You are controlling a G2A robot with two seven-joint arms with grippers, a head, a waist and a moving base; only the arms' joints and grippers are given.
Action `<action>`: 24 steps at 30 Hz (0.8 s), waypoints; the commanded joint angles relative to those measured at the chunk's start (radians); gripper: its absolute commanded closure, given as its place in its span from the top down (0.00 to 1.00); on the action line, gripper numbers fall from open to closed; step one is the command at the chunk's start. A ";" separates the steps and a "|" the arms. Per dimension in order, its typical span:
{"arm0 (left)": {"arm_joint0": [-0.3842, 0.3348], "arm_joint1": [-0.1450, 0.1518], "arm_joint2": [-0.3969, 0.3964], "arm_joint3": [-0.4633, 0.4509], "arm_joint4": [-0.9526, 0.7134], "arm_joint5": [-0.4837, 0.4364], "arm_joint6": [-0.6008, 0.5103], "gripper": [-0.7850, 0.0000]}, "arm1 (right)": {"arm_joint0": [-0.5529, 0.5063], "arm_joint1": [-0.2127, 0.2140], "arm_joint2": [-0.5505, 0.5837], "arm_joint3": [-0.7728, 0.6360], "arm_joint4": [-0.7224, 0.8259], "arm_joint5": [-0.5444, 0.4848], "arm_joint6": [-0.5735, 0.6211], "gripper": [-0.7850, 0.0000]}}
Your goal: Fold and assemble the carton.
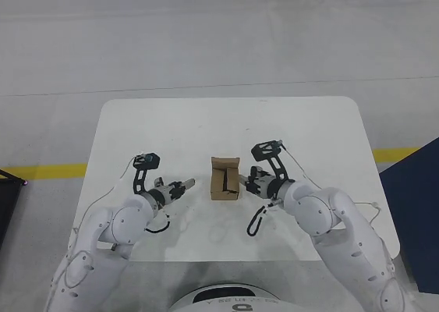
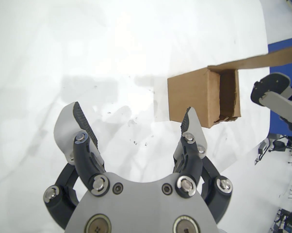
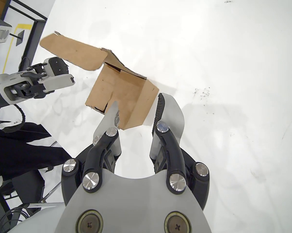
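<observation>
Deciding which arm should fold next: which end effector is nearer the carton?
Right. The right end effector straddles a corner of the carton; the left end effector sits off its other side, with a gap between.

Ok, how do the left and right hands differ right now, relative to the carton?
The left hand is spread wide; the right hand's fingers stand closer together. The left hand sits back from the carton with a gap between; the right hand is close by the carton's side, one corner framed by its fingers. Both are open, hold nothing, and face the carton from opposite sides.
</observation>
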 commanded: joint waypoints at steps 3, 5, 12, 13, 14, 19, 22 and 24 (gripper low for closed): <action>0.006 -0.007 -0.078 0.003 -0.098 0.027 0.160 1.00 | -0.077 0.006 0.026 -0.052 0.039 -0.067 -0.075 0.47; -0.016 -0.018 -0.073 0.032 -0.168 0.030 0.252 1.00 | -0.121 0.010 0.037 -0.066 0.047 -0.104 -0.118 0.50; -0.214 -0.061 0.060 0.238 -0.354 -0.008 0.350 1.00 | -0.247 0.018 0.027 -0.090 -0.075 -0.161 -0.304 0.64; -0.248 -0.067 0.082 0.269 -0.386 -0.021 0.332 1.00 | -0.262 0.018 0.018 -0.086 -0.099 -0.164 -0.326 0.64; -0.279 -0.072 0.101 0.301 -0.407 -0.031 0.315 1.00 | -0.273 0.019 0.011 -0.084 -0.118 -0.168 -0.345 0.64; -0.414 -0.093 0.190 0.436 -0.452 -0.082 0.211 1.00 | -0.312 0.021 -0.023 -0.045 -0.224 -0.164 -0.399 0.67; -0.454 -0.099 0.225 0.478 -0.454 -0.122 0.159 1.00 | -0.318 0.019 -0.039 -0.015 -0.229 -0.147 -0.420 0.70; -0.464 -0.099 0.237 0.488 -0.451 -0.153 0.120 1.00 | -0.314 0.017 -0.043 0.001 -0.228 -0.131 -0.430 0.70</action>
